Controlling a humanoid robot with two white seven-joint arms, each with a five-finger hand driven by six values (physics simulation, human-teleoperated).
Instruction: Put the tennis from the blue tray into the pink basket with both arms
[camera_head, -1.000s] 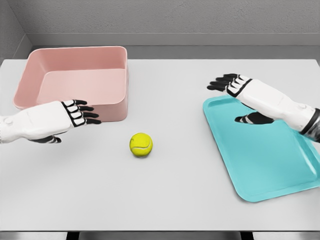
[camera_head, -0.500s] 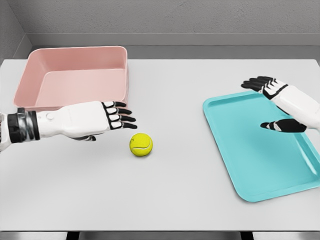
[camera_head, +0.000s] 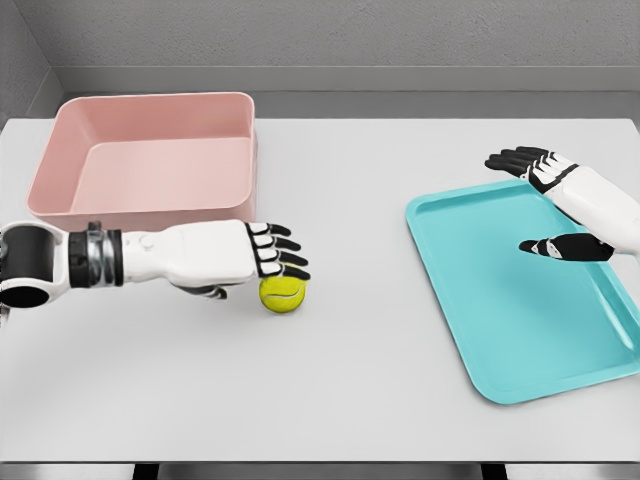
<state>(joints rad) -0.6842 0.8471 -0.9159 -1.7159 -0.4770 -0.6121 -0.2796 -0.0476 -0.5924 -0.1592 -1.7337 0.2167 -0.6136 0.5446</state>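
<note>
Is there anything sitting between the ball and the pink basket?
Nothing lies on the table between the ball and the basket. Only the left hand, fingers spread over the ball, hangs there, and the basket's near wall must be cleared.

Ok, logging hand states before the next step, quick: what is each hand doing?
Left hand: open, fingers stretched over the tennis ball, not gripping it.
Right hand: open, holding nothing, above the blue tray.
</note>
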